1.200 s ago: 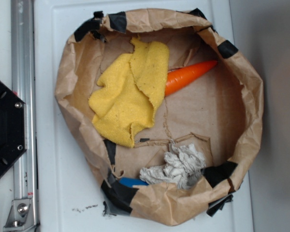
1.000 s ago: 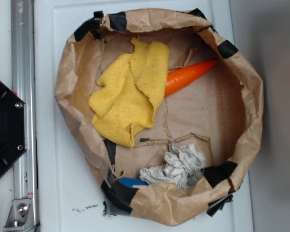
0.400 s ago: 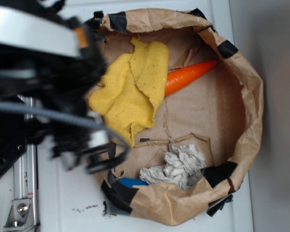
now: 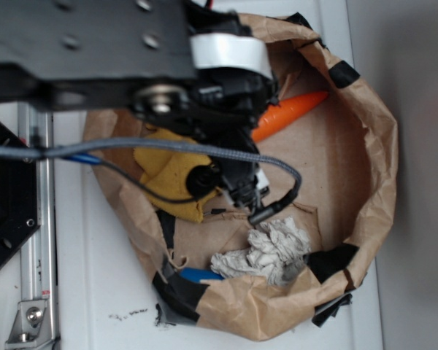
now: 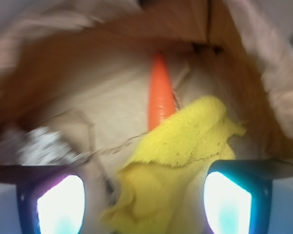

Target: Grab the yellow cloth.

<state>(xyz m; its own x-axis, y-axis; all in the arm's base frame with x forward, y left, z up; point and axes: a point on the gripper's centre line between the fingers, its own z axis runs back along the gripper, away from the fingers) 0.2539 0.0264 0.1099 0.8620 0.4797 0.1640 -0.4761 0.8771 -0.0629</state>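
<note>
Two fingertips point(image 5: 227, 202) stand apart as the hand point(image 5: 144, 202) hovers above the yellow cloth point(image 5: 185, 156), which lies slightly right of centre.

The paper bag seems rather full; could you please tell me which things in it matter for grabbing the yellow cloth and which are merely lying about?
For the job:
- yellow cloth
- end effector, open above the cloth

Just lying about:
- orange carrot toy
- crumpled off-white rag
- blue item, mostly hidden
- brown paper bag holding it all
</note>
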